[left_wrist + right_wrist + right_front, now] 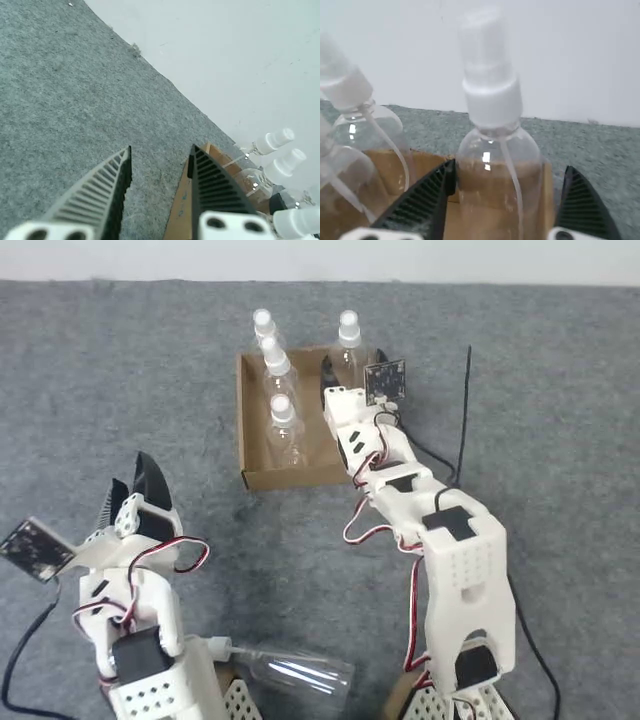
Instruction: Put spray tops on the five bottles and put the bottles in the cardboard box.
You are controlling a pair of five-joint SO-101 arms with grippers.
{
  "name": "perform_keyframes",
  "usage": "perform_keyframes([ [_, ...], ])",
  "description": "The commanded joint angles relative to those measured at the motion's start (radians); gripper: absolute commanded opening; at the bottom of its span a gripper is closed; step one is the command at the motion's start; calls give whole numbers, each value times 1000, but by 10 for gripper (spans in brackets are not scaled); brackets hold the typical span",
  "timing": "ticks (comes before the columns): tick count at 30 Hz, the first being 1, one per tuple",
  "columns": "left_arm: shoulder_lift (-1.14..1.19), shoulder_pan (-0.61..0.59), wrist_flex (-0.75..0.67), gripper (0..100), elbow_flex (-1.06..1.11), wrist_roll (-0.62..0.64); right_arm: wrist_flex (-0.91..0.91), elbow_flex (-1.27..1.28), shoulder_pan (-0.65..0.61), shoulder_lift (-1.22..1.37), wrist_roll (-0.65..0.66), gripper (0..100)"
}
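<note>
**Four bottles in the box, one lying loose by the arm bases**

The right fingers [427,197] stand apart on either side of a capped bottle [492,165] at the far corner of the cardboard box [290,478], not closed on it. It's clear thin plastic and looks empty, so I'd call it light, a bit squashy and slick. The best hold is on the round body just under the shoulder, not the spray top [490,95], which could twist or pop off.

Three more bottles [280,390] are packed down the box's other side, close together and easy to knock over.

The fifth bottle [300,672] lies on its side on the table [560,390] between the two arm bases, white end toward the left base. Whether its top is seated, I can't tell. It will likely roll when nudged.

The left fingers [112,192] are partly open with nothing between them, well apart from that bottle, which sits back beside that arm's own base, an awkward reach. The right arm's cables [360,525] hang just in front of the box.
</note>
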Motion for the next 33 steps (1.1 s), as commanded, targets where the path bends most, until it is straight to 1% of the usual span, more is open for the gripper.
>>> perform_keyframes([
  [1, -17, 0, -38, 171, -12, 3, 8, 8, 12, -131, -9, 266],
  [18, -17, 0, -38, 171, -12, 3, 19, 239, 7, -358, -5, 265],
  [25, -17, -2, -38, 172, -12, 3, 189, 331, 7, -507, -8, 265],
  [33, -17, -5, -38, 173, -12, 3, 392, 479, 7, -782, -3, 264],
])
